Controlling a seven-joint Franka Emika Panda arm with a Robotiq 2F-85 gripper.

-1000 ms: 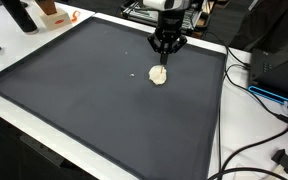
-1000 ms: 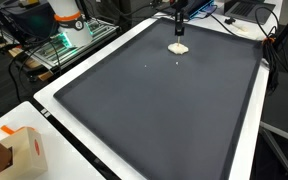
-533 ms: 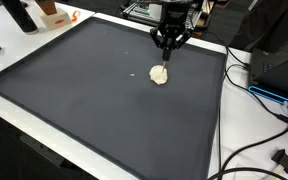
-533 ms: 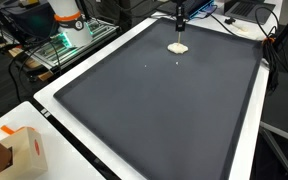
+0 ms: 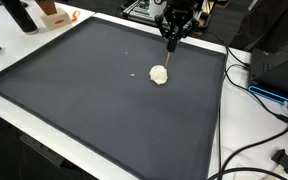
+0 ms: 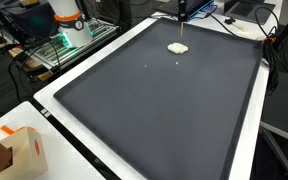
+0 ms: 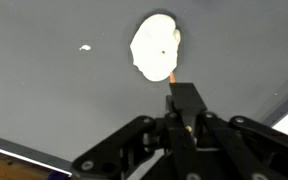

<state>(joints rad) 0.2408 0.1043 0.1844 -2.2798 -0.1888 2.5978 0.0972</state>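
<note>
No legible text (box label blurred).

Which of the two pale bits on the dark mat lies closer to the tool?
The large cream rounded lump, just beyond the thin tan stick gripped in the tool; the tiny white crumb lies farther off.

Your white worktop (image 5: pixel 224 120) carries a dark grey mat (image 5: pixel 84 100), and on it you have a pale lump (image 5: pixel 159 74) near a tiny white speck (image 7: pixel 85 47).

The gripper (image 5: pixel 172 36) hangs above the pale lump (image 5: pixel 159 74), just off its edge, with the wrist upright and pointing down. Its 2 fingers (image 7: pixel 190 100) are pressed together on a thin stick (image 7: pixel 172 73) aimed at the lump.
</note>
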